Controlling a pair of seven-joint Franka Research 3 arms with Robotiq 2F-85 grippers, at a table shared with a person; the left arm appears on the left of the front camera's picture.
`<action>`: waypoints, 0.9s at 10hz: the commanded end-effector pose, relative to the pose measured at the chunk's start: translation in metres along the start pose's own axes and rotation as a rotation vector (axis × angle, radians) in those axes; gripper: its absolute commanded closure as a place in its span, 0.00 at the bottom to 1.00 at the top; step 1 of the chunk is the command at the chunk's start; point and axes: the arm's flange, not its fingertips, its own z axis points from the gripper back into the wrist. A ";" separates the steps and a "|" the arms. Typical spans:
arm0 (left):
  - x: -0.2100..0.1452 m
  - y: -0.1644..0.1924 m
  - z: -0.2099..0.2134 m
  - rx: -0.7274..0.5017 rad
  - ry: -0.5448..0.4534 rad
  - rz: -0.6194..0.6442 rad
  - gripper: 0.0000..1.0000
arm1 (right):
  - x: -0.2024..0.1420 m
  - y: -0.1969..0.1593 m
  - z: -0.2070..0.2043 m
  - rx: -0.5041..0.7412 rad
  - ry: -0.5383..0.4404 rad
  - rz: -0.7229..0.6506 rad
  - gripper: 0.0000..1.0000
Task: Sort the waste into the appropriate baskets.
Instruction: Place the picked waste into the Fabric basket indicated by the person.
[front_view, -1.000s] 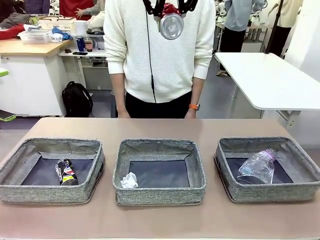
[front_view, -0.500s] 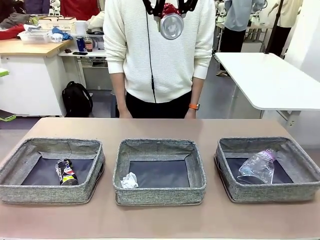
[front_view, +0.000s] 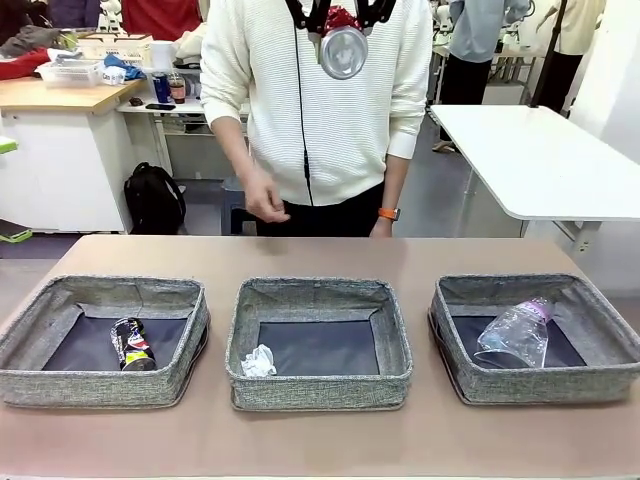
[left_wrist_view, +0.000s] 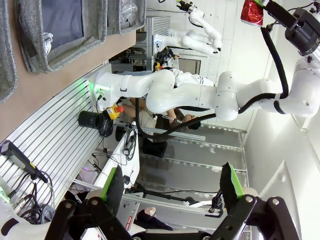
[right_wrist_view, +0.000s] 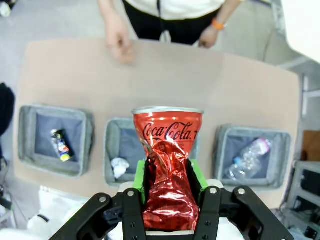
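High above the table my right gripper (front_view: 338, 16) is shut on a crushed red can (front_view: 343, 50), held on its side between the green pads (right_wrist_view: 141, 176). The red can (right_wrist_view: 167, 150) hangs over the middle basket (right_wrist_view: 113, 135). Three grey baskets stand in a row. A dark can (front_view: 132, 343) lies in the left basket (front_view: 100, 384), a white paper wad (front_view: 258, 361) is in the middle one (front_view: 318, 386), and the right one (front_view: 545, 381) has a clear bottle (front_view: 515, 333) in it. My left gripper (left_wrist_view: 172, 186) is open, empty, and points away from the table.
A person in a white sweater stands at the far edge, with one hand (front_view: 264, 205) raised over the table and the other hand (front_view: 381, 226) low by the edge. Bare tabletop (front_view: 320, 255) lies between the baskets and the person. My right arm (left_wrist_view: 225, 95) crosses the left wrist view.
The person's hand on the picture's left has risen from the table edge and swung towards the middle. Neither arm has moved, nor has the red can.
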 end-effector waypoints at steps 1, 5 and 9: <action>0.000 0.001 -0.002 -0.005 -0.009 -0.018 0.00 | -0.001 0.000 0.001 -0.001 -0.001 -0.003 0.61; 0.000 0.001 -0.002 -0.005 -0.009 -0.018 0.00 | -0.001 0.000 0.001 -0.001 -0.001 -0.003 0.61; 0.000 0.001 -0.002 -0.005 -0.009 -0.018 0.00 | -0.001 0.000 0.001 -0.001 -0.001 -0.003 0.61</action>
